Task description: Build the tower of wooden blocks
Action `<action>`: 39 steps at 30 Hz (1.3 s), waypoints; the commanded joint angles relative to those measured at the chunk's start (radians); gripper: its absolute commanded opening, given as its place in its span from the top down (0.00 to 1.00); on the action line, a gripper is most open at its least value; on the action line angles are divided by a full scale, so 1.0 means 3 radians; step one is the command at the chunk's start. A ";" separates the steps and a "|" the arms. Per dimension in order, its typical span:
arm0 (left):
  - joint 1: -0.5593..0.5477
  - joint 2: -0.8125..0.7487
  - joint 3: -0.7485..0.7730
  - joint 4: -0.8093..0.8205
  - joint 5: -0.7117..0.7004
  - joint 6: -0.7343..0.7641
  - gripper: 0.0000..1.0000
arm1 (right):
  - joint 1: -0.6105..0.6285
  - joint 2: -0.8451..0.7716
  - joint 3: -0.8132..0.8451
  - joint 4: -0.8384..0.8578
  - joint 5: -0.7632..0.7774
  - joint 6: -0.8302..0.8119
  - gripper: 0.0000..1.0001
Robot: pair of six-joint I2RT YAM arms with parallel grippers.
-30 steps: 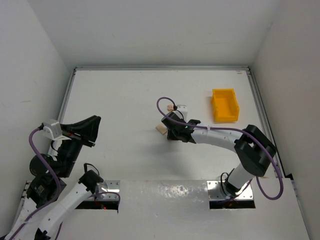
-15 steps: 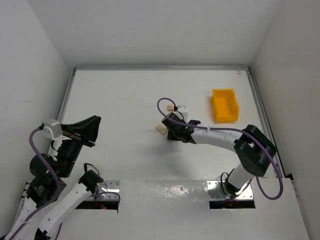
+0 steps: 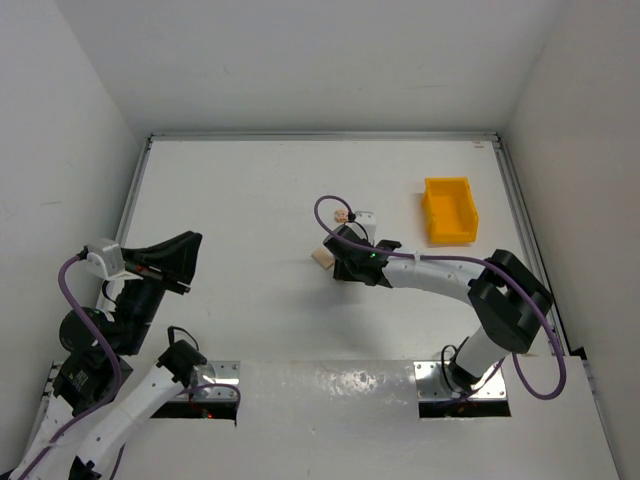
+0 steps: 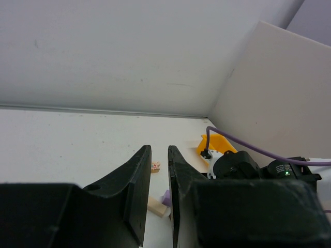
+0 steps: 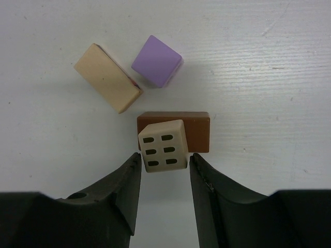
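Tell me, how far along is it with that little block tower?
Barely started. Done: the slotted beige block appears to sit on the dark brown block, a first level. In hand: the right gripper flanks that beige block; whether it grips is unclear. Left: the purple cube and tan block lie loose nearby. The left gripper is empty.

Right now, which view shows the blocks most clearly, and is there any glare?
Right wrist view: sharp and evenly lit, with the purple block, light tan block and dark brown block crisp. Top external view: glare on the glossy strip at the bottom, and the blocks are tiny. Left wrist view: the left gripper, dark, fills the foreground.
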 commanded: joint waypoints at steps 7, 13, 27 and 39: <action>-0.0054 0.0013 -0.0008 0.0046 0.0018 0.0028 0.83 | 0.0025 -0.0193 0.0003 0.0095 0.0107 0.0000 0.51; -0.0049 0.0033 -0.0008 0.0046 0.0013 0.0023 0.83 | 0.0025 -0.0362 0.0095 0.0008 0.0097 -0.0143 0.43; -0.0039 0.0176 -0.0023 0.0036 -0.0064 0.0028 0.84 | -0.0036 -0.0373 0.0662 -0.0232 -0.0291 -0.2141 1.00; 0.0242 0.0417 -0.0043 0.0056 -0.0018 0.0033 0.86 | -0.0036 -0.0382 0.0371 -0.0202 -0.1427 -0.2316 1.00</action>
